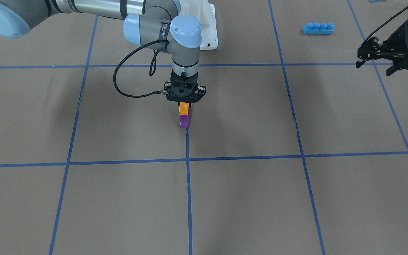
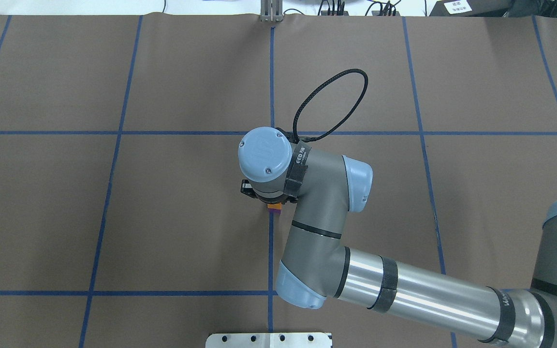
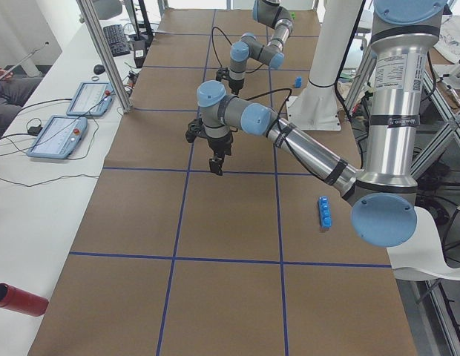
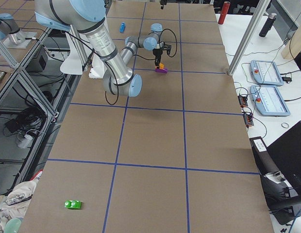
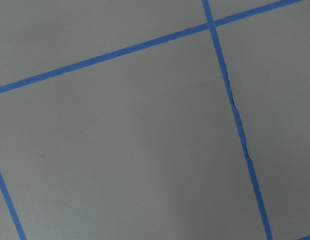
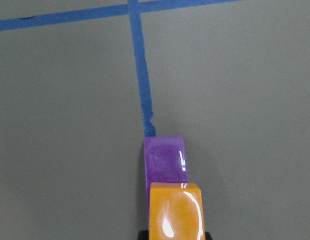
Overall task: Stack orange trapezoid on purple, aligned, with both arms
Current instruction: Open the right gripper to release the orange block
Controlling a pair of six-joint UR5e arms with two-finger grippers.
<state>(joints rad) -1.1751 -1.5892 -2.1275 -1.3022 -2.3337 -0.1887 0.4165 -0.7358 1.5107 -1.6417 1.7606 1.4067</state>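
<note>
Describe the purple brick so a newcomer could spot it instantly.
Find the right arm reaching over the middle of the table. Under its jaws, on the blue tape line, the purple brick sits beneath the orange trapezoid. It is the only purple piece, lowest of the pair.

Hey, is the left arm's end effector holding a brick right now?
No, the left end effector hangs open with nothing between its fingers, far from the orange trapezoid.

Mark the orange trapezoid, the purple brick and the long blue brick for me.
orange trapezoid (image 1: 183, 108): exterior front-facing view, on its front face.
purple brick (image 1: 184, 122): exterior front-facing view, on its front face.
long blue brick (image 1: 318, 29): exterior front-facing view, on the middle of its side.
</note>
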